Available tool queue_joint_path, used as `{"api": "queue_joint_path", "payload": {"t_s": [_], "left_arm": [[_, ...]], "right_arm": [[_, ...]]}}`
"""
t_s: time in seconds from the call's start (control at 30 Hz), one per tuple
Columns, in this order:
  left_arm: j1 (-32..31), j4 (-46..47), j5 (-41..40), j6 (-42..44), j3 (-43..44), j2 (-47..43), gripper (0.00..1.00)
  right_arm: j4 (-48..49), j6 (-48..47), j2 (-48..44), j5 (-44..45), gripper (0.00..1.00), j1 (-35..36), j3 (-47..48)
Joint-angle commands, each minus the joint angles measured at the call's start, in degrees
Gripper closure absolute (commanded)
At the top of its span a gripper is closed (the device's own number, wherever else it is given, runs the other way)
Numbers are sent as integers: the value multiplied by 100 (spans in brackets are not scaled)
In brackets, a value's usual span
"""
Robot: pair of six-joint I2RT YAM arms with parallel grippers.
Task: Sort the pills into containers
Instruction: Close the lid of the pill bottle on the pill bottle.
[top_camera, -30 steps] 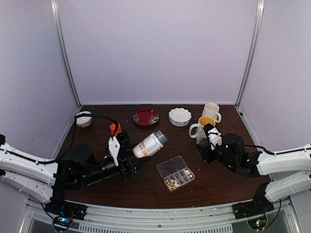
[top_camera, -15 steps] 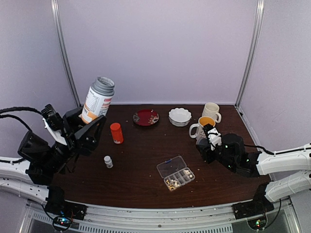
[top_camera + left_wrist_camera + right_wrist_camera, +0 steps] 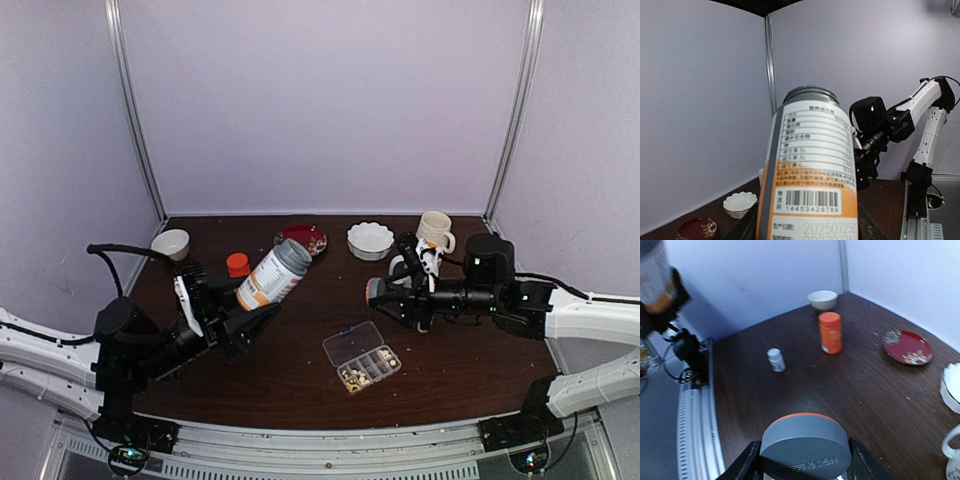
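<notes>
Table (image 3: 300,385): dark brown wood, enclosed by pale lilac walls (image 3: 320,100) with metal uprights (image 3: 135,110) at the back corners.

Box (image 3: 372,362): flat on the table at near centre with its clear lid open. The pills (image 3: 350,377) lie in its compartments, mostly at the near-left end.

Left tool (image 3: 243,308): clamped on the base of the big bottle (image 3: 272,276), which is held off the table and tilted, grey top towards the back.

Right tool (image 3: 380,292): pinching a round grey cap (image 3: 805,440) with an orange edge, above the table just behind the box.

Elsewhere on the table:
- orange bottle (image 3: 830,332)
- vial (image 3: 775,360)
- red plate (image 3: 301,240)
- white bowl (image 3: 370,240)
- small bowl (image 3: 171,243)
- mugs (image 3: 435,228)
</notes>
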Motion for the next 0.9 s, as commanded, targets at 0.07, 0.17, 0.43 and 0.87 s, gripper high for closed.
{"api": "queue_joint_path", "payload": {"t_s": [0.07, 0.17, 0.43, 0.87], "left_arm": [[343, 663, 1082, -1299, -396, 561, 100], [453, 895, 1658, -1564, -505, 761, 100], [475, 796, 2284, -1671, -368, 1035, 100], [476, 263, 2702, -1677, -137, 1151, 100]], "right_arm": [[-757, 296, -297, -1853, 100, 438, 784], [-707, 404, -381, -2013, 100, 536, 894], [-1406, 72, 1, -1828, 100, 990, 1565], [-2285, -515, 684, -1377, 100, 1406, 2299]]}}
